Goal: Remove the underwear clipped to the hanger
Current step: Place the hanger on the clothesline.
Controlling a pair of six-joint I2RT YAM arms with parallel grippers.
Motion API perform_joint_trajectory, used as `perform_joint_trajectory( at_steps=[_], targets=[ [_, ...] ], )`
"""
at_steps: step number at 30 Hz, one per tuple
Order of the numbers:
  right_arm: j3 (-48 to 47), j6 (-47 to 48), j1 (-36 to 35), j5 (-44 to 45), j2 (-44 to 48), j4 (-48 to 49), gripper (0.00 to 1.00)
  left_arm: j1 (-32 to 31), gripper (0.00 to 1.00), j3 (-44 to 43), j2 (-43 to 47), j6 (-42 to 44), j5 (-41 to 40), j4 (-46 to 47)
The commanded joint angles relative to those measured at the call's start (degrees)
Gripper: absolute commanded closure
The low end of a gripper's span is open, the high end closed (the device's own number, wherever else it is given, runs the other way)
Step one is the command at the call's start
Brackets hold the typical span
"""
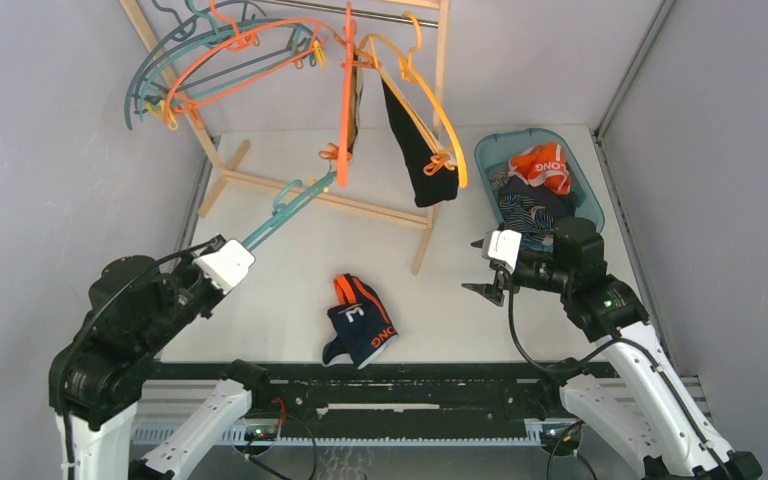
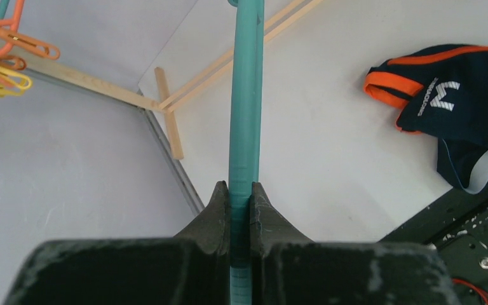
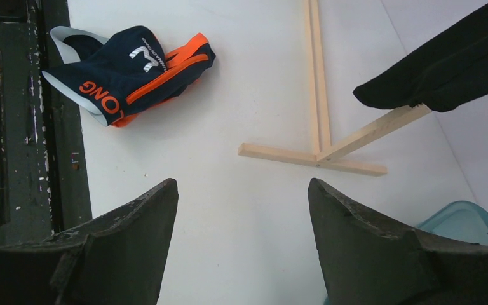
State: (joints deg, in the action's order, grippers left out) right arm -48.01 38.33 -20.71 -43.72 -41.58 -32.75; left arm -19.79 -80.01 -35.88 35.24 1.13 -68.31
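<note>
A black underwear brief [image 1: 418,150] [image 3: 451,63] hangs clipped to a yellow-orange hanger [image 1: 438,105] on the wooden rack. A navy brief with orange trim [image 1: 360,322] [image 2: 457,95] [image 3: 133,70] lies loose on the table near the front. My left gripper [image 1: 243,247] [image 2: 241,190] is shut on the bar of a bare teal hanger [image 1: 285,205] [image 2: 244,95] that slants up toward the rack. Just left of the basket, my right gripper [image 1: 485,290] [image 3: 241,187] hovers open over the table, nothing between its fingers.
A blue basket [image 1: 585,185] [image 3: 464,222] at the right holds more underwear, one with an orange waistband [image 1: 542,165], one navy striped [image 1: 530,205]. The wooden rack's feet [image 1: 320,195] [image 3: 318,155] [image 2: 168,111] cross the table's back. More hangers [image 1: 220,55] dangle at top left.
</note>
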Motion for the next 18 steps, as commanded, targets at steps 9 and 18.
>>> perform_joint_trajectory(
  at_steps=[9,18],
  targets=[
    [-0.4,-0.4,0.1,1.6,-1.2,1.9,0.26,0.3,1.00,-14.3,0.0,4.9,-1.4,-15.4],
    [-0.4,0.1,0.3,3.0,-2.9,1.6,0.26,0.4,1.00,-14.8,0.1,1.6,-10.5,-13.2]
  ],
)
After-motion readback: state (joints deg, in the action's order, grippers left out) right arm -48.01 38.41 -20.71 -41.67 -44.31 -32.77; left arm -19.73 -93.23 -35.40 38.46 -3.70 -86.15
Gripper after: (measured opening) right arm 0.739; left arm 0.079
